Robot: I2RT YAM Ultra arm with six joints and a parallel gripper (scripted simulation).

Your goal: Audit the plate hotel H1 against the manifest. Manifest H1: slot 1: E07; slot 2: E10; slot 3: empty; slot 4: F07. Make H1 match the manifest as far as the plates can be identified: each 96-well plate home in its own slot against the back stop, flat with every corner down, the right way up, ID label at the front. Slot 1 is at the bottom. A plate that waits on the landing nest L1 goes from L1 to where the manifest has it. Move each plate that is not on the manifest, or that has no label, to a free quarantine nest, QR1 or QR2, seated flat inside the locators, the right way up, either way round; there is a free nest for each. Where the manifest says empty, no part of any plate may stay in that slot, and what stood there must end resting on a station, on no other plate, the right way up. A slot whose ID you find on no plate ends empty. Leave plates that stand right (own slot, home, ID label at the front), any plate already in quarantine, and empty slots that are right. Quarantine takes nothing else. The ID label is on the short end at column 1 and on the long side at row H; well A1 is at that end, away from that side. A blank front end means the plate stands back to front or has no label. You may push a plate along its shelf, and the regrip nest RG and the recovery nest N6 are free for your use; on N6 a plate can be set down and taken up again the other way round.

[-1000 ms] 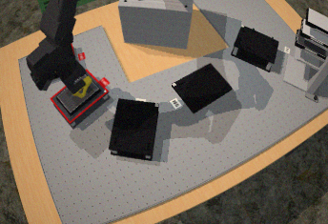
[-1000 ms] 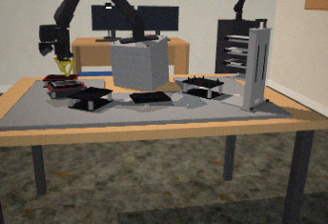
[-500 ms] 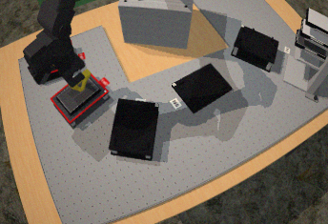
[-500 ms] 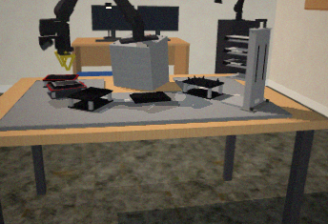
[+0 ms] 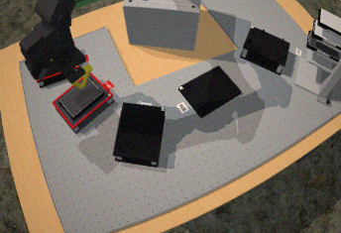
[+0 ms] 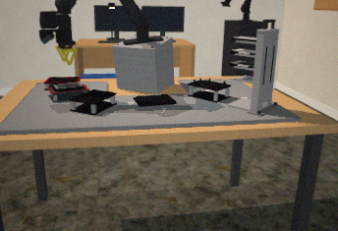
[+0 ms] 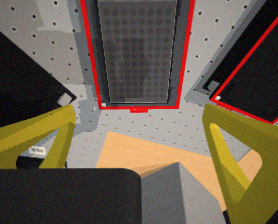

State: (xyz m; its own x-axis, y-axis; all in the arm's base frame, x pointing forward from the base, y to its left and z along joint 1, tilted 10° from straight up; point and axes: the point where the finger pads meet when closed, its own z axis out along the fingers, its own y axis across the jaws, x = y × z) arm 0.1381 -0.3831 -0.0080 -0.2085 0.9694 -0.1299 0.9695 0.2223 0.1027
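Note:
My gripper (image 5: 81, 76) (image 6: 65, 54) (image 7: 138, 111) is open and empty, with its yellow fingers spread wide. It hangs well above the left end of the table. Below it, a grey 96-well plate (image 5: 79, 99) (image 6: 66, 88) (image 7: 137, 50) lies flat and the right way up inside a red-rimmed quarantine nest (image 5: 93, 106) (image 7: 186, 60). The fingers are clear of the plate. A second red-rimmed quarantine nest (image 6: 61, 80) (image 7: 250, 85) lies just beside it and is partly hidden under the arm in the top view. The plate hotel H1 (image 5: 324, 39) (image 6: 265, 70) stands at the far right of the table with plates on its shelves.
Three black nests (image 5: 140, 133) (image 5: 210, 90) (image 5: 266, 49) are spread across the grey mat (image 5: 208, 168) between the quarantine nests and the hotel. The arm's grey pedestal (image 5: 164, 14) (image 6: 142, 65) stands at the back middle.

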